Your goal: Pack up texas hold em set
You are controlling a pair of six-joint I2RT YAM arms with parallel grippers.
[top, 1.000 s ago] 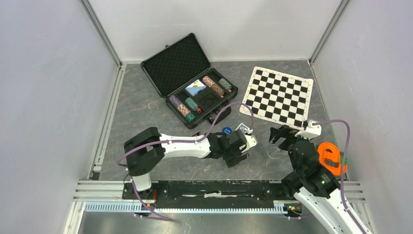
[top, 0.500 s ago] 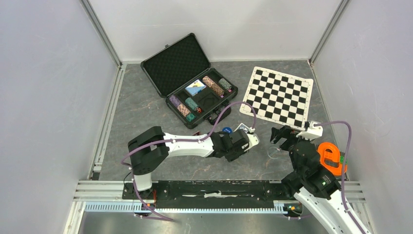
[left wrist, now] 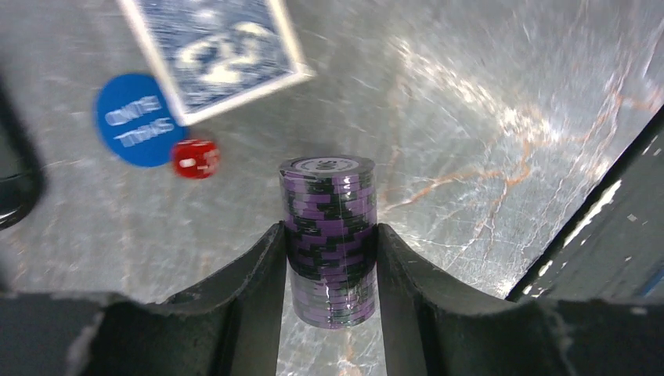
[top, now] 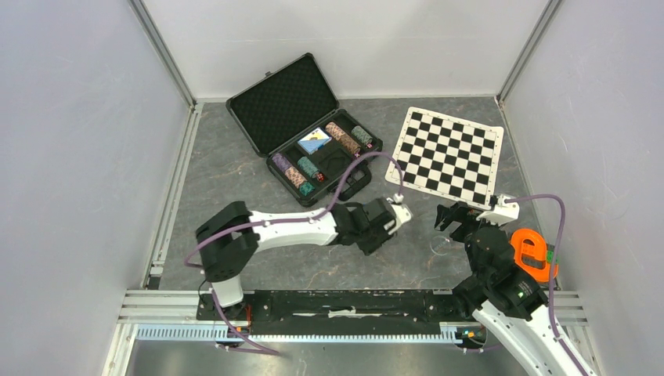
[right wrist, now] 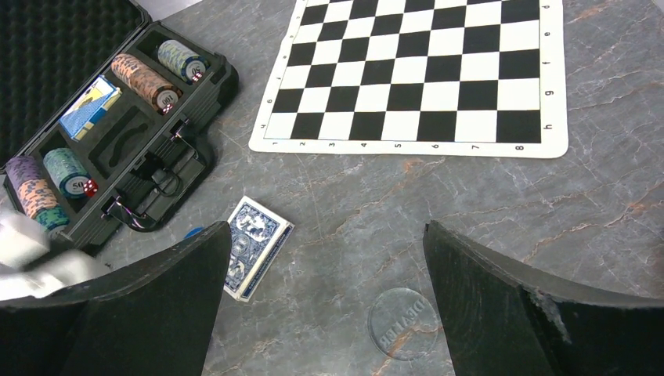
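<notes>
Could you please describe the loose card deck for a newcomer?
Find the black-and-white checkered chess mat. Off its corner nearest the open black hard case lies the blue-backed card deck, flat on the table; the other deck sits inside the case.

Deck, button, die (just ahead)
</notes>
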